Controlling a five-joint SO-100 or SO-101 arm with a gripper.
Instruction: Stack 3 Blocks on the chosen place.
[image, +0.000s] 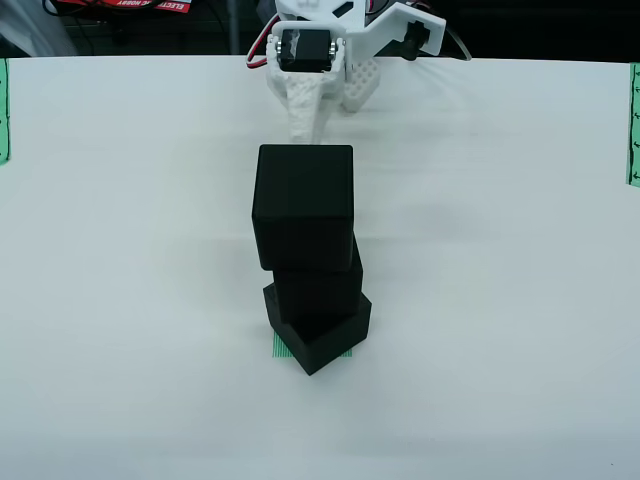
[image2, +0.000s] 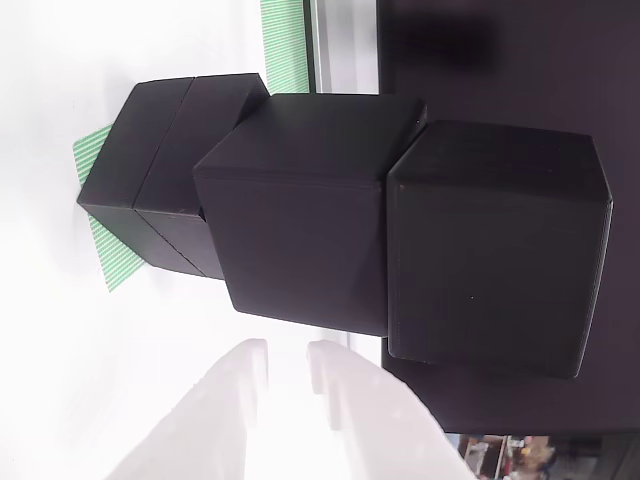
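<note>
- Gripper (image2: 288, 362) stands clear of the stack: in the close side-on view its two white fingers sit just beside the middle block with a narrow gap between them and nothing held. In the front view the white arm (image: 318, 70) is back at the far edge of the table (image: 500, 300), apart from the blocks.
- Progress: all three blocks are stacked; judged from this, the stacking is done and only the arm's retreat may remain.
- Bottom block (image: 318, 335) rests on the green striped patch (image: 284, 349), turned corner-forward so stripes show at its left edge.
- Middle block (image: 320, 285) sits on it, roughly squared to the camera.
- Top block (image: 305, 205) is offset slightly left in the front view, overhanging the one below.
- Appearance: matte black cubes of equal size with sharp edges; the stack looks misaligned but upright, though lean is hard to judge from these angles.
- Green strips (image: 633, 125) at the table's sides lie well apart from the stack.
</note>
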